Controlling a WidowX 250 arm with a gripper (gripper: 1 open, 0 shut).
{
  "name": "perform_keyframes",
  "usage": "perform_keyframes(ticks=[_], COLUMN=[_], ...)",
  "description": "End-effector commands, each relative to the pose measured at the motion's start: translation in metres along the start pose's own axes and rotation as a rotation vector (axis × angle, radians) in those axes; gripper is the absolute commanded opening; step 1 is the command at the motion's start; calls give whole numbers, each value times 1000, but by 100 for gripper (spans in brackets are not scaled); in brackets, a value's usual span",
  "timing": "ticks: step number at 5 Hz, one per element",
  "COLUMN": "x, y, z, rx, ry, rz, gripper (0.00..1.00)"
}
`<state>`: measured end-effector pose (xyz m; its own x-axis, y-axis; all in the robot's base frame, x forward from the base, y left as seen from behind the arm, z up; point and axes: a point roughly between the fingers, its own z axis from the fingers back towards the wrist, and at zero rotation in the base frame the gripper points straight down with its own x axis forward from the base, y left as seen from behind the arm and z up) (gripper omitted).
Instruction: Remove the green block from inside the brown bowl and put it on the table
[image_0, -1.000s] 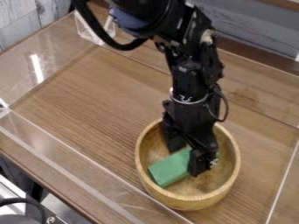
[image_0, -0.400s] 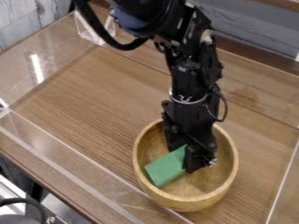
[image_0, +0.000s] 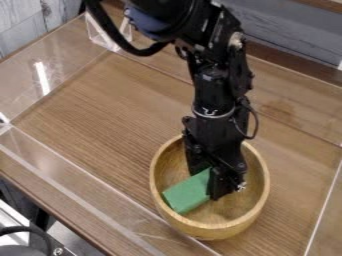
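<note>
One second ago the gripper (image_0: 222, 181) stood wider over the green block (image_0: 190, 190); now its jaws have drawn in and look clamped on the block's upper right end, though the contact itself is partly hidden by the fingers. The block has shifted a little inside the brown bowl (image_0: 175, 154) and sits tilted, its lower left end resting toward the bowl's floor. I judge the grasp made and the lift about to begin; nothing has left the bowl yet.

For room: the bowl's thick rim rings the block, so it has to rise clear before moving sideways. Bare worktop (image_0: 114, 105) lies broad to the left and behind the bowl. Clear walls (image_0: 80, 165) run close along the near edge, so that side is tight.
</note>
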<state>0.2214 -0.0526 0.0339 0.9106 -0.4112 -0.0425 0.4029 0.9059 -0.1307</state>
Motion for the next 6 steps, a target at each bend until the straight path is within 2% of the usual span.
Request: perform_keyframes(ticks=[1, 6], x=[5, -2], y=[2, -1], z=[16, 20], rx=[9, -12], ry=[-49, -40], rz=[9, 53], gripper=[0, 0])
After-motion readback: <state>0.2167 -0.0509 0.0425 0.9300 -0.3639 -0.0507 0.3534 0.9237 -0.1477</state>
